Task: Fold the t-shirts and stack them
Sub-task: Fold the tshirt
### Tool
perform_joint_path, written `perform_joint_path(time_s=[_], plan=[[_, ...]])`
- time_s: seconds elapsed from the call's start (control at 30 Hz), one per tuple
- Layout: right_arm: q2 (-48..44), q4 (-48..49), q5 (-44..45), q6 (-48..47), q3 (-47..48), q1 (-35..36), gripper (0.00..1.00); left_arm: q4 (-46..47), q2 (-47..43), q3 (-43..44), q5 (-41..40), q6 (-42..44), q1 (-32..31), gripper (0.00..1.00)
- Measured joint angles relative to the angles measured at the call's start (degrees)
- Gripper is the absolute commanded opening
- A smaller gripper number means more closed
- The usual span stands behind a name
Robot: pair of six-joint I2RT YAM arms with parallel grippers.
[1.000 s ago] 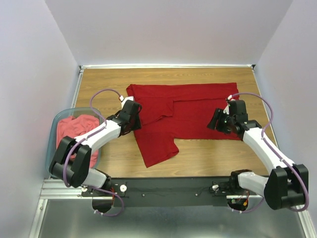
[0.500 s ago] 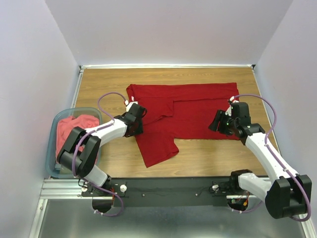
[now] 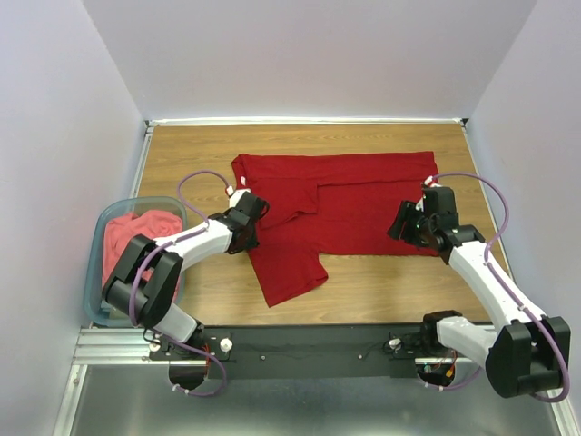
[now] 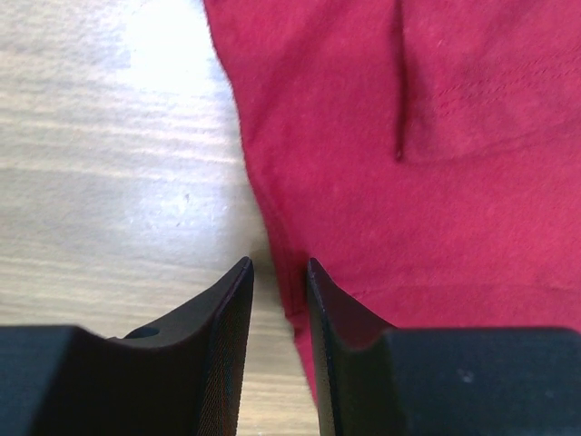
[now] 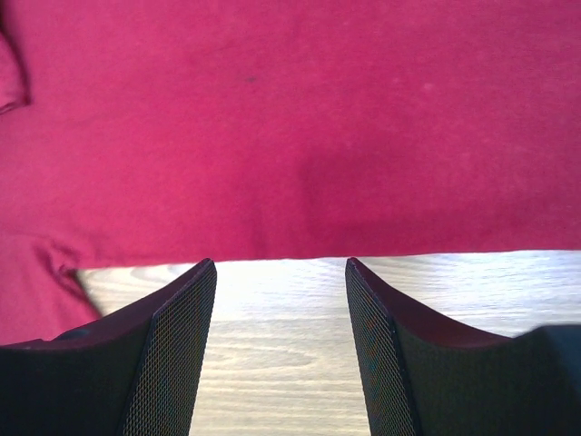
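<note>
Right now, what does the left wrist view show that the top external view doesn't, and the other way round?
Only left wrist: the left gripper, fingers a narrow gap apart, straddling the side edge of the red t-shirt, plus stitching on its folded sleeve. Only top external: the whole shirt's layout, the right gripper at its opposite edge, and the tub holding the pink t-shirt. Both: red cloth on the wooden table.
</note>
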Motion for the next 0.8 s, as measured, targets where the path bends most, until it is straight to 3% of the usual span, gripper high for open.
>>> perform_joint_path(time_s=[0.5, 0.67, 0.8], plan=[[8.22, -1.86, 13.00, 2.12, 4.70, -0.07, 0.71, 2.16, -1.38, -2.01, 0.24, 2.19, -1.05, 0.41], [14.38, -2.08, 17.49, 3.21, 6.64, -1.79, 0.71, 2.49, -1.29, -2.01, 0.61, 2.84, -1.73, 0.25], [18.91, -2.19, 17.49, 4.35, 6.86, -8.26, 0.71, 2.67, -1.27, -2.01, 0.94, 2.86, -1.77, 0.10]])
